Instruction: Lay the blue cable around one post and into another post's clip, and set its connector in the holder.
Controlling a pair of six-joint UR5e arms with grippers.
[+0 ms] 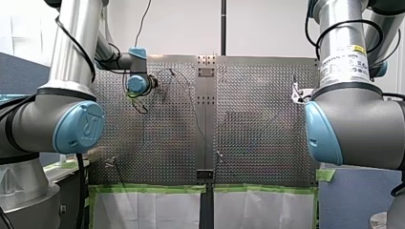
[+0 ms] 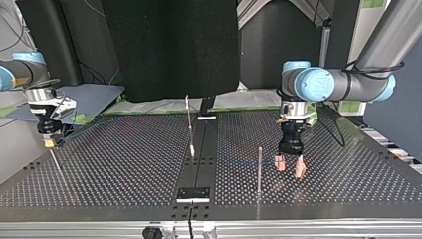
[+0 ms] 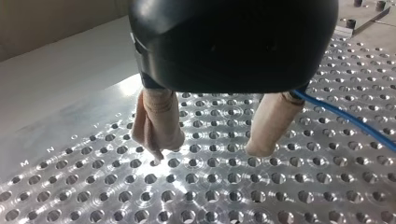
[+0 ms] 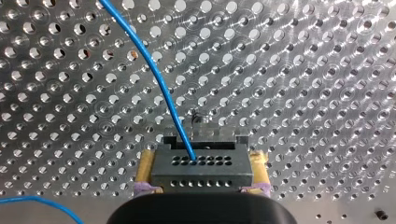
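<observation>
In the right wrist view my right gripper (image 4: 202,156) is shut on a black connector (image 4: 201,169), its yellow pads on both sides. The blue cable (image 4: 159,79) leaves the connector's face and runs ahead over the perforated plate. In the top view that gripper (image 2: 50,143) hangs low at the left. My left gripper (image 2: 290,171) stands open just above the plate at the right, beige pads (image 3: 159,123) apart and nothing between them (image 3: 210,149). The cable (image 3: 348,119) passes beside one finger. A thin post (image 2: 259,169) stands close to the left gripper.
A second post (image 2: 189,124) leans near the table's middle, by the dark centre strip (image 2: 199,164). A small black plate (image 2: 194,193) sits at the strip's near end. Green tape (image 1: 153,189) edges the table in the front view.
</observation>
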